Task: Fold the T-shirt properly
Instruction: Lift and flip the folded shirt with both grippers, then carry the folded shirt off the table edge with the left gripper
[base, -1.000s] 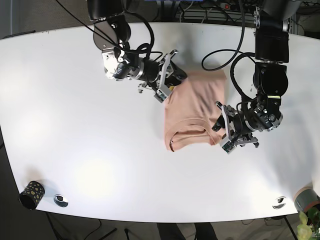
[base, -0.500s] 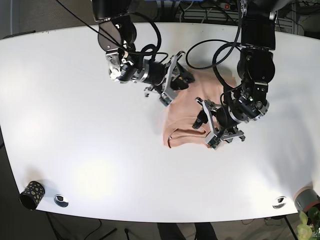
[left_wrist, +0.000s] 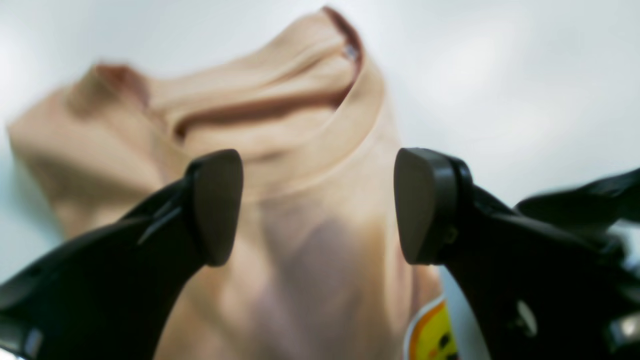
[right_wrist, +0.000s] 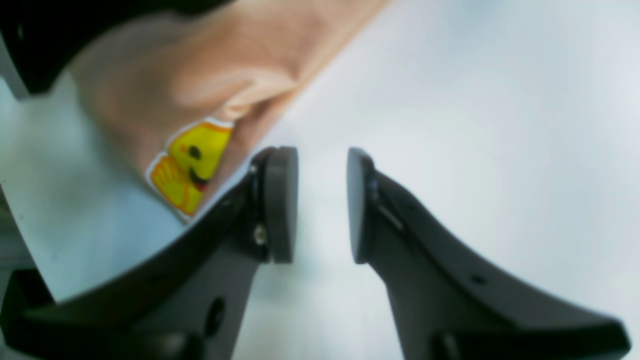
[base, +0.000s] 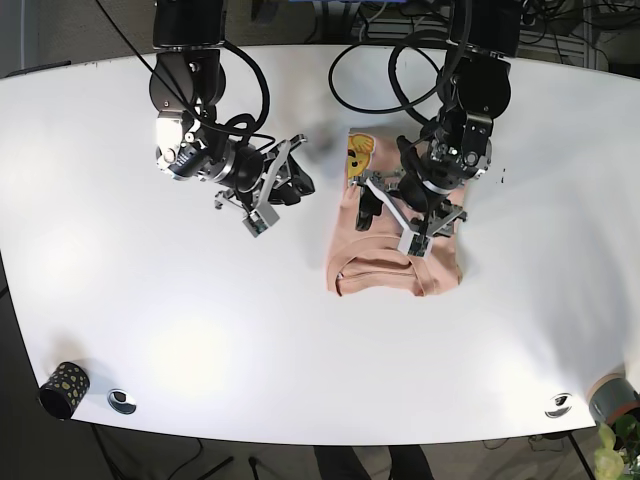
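Note:
The peach T-shirt lies folded in a compact rectangle at the table's middle right, collar toward the front edge. A yellow print shows at its far left corner. My left gripper hovers over the shirt, open. In the left wrist view the gripper straddles the cloth below the collar, holding nothing. My right gripper hovers above bare table left of the shirt. In the right wrist view its fingers stand a narrow gap apart with nothing between, and the shirt with the print lies beyond them.
A black cup with gold dots stands at the front left corner beside a small metal disc. Another disc and a grey roll sit at the front right. The white table extends all round.
My left arm swung in from the shirt's right side to above its middle. My right arm pulled away leftward off the shirt. The yellow print now shows at the far left corner.

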